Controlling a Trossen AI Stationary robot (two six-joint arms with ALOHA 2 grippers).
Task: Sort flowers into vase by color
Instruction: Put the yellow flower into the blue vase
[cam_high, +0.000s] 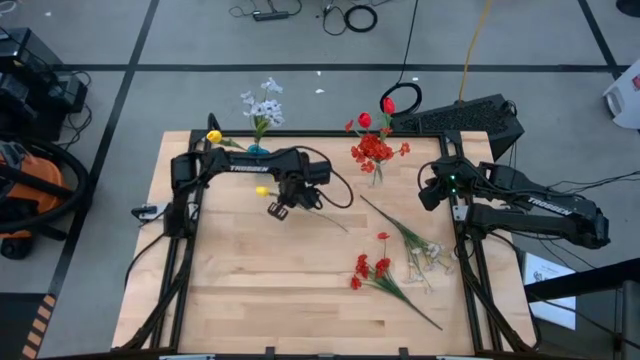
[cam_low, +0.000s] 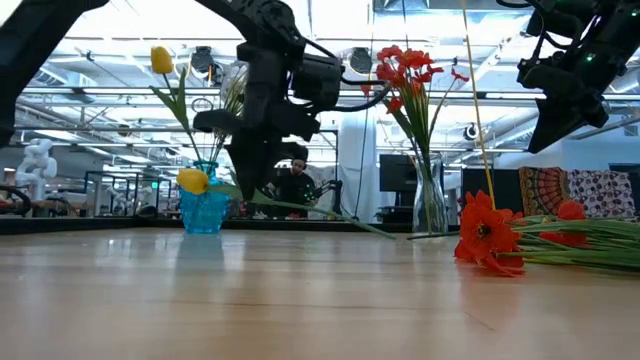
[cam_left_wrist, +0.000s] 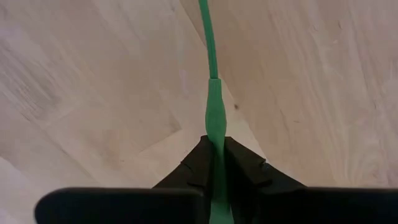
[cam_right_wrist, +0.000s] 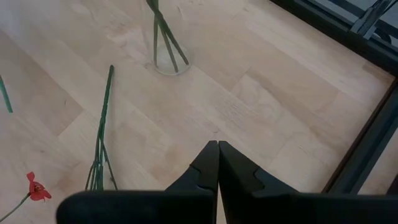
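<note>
Here the left claw (cam_left_wrist: 214, 163) pinches a yellow flower's stem (cam_left_wrist: 213, 106).

Orange vacuum (cam_high: 25, 190) beside the wooden table (cam_high: 250, 280).

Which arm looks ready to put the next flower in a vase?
The left. Its hand is shut on a yellow flower near the blue vase. The right hand is shut, empty, at the table's right edge.
</note>
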